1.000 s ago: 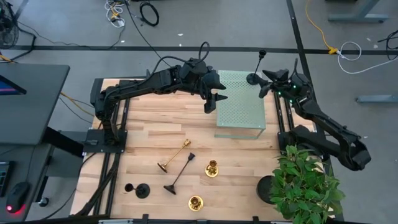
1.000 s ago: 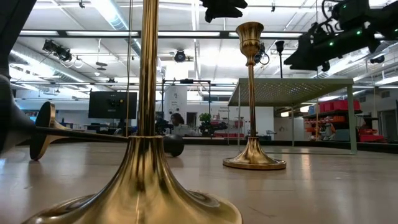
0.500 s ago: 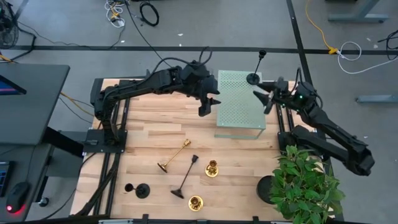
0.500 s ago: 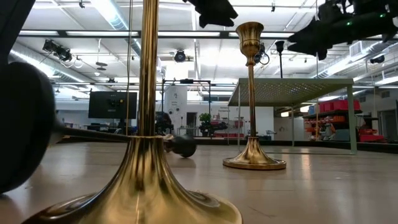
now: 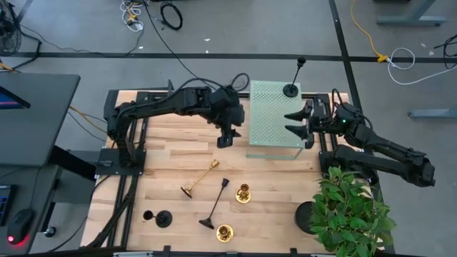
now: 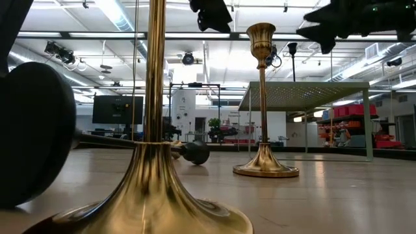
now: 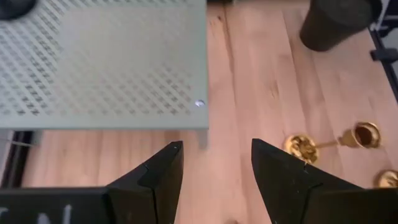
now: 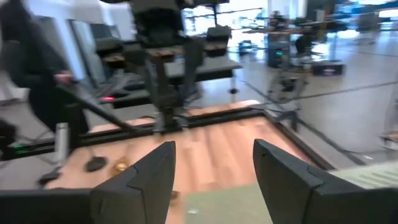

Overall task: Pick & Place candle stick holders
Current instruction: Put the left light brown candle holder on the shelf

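One black candle stick holder [image 5: 292, 88] stands by its round base on the far part of a green perforated stand [image 5: 275, 114]. On the wood nearer me a gold one [image 5: 200, 178] and a black one [image 5: 216, 204] lie on their sides. Two tall gold ones [image 5: 243, 193] [image 5: 225, 231] and a black one [image 5: 163, 218] stand upright. My left gripper [image 5: 226, 135] [image 7: 214, 163] hangs open above the wood, left of the stand, holding nothing. My right gripper [image 5: 295, 123] [image 8: 211, 168] is open and level over the stand's right part, pointing toward the table's left.
A black round pot [image 5: 307, 216] with a leafy plant [image 5: 350, 210] stands at the near right corner. The stand has thin legs [image 6: 372, 123]. Arm frames run along both table sides. A desk [image 8: 31, 68] stands beyond the table's left side.
My left gripper has drawn away from the stand toward the table's left and near edge, sinking and tipping downward. My right gripper has swung from the far edge toward the near edge, turning to point left across the stand. The lying black candle stick holder has rolled nearer.
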`<state>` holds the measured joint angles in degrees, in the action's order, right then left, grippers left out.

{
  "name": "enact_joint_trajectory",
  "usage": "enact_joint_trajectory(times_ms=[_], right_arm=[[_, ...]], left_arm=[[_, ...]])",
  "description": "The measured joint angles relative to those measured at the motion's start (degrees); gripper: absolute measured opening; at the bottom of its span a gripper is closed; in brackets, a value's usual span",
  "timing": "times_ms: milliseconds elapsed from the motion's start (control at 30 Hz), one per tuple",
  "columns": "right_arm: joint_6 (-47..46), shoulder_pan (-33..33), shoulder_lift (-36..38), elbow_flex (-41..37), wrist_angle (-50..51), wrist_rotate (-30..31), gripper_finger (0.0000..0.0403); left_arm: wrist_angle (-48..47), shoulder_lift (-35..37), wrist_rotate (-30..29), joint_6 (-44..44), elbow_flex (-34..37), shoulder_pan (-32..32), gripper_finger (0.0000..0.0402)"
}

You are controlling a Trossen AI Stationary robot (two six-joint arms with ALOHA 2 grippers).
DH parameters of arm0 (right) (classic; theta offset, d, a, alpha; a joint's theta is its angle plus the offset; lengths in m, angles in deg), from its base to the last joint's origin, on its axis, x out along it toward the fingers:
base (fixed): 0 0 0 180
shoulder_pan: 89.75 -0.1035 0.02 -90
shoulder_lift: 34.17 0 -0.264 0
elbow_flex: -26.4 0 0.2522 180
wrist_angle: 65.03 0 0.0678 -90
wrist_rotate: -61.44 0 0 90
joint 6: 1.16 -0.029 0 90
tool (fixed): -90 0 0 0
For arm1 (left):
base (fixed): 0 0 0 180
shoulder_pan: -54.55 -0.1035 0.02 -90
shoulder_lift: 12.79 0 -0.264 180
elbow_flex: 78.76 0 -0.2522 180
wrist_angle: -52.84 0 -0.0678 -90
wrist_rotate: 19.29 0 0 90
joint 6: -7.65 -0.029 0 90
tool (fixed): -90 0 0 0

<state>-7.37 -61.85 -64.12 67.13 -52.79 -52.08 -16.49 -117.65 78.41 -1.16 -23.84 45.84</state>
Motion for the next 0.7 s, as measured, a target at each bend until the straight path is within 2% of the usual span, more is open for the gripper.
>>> enact_joint_trajectory(times_ms=[133, 267, 500, 700], right_arm=[[-0.9, -5.7, -0.1, 0.0, -1.5, 0.1, 0.0212], [-0.9, -11.6, -1.2, 0.0, -4.0, 2.2, 0.0212], [-0.6, -19.5, -5.6, 0.0, -7.1, 8.2, 0.0212], [-0.7, -24.2, -9.0, 0.1, -9.6, 11.5, 0.0212]], left_arm=[[-3.3, 0.0, -0.9, 0.6, 0.1, 1.7, 0.0185], [-3.8, 1.0, -1.9, 1.1, 3.6, 2.6, 0.0169], [2.3, 8.4, -2.4, 4.0, 16.8, 2.6, 0.0143], [5.8, 17.2, -3.2, 10.1, 28.9, 2.9, 0.0140]])
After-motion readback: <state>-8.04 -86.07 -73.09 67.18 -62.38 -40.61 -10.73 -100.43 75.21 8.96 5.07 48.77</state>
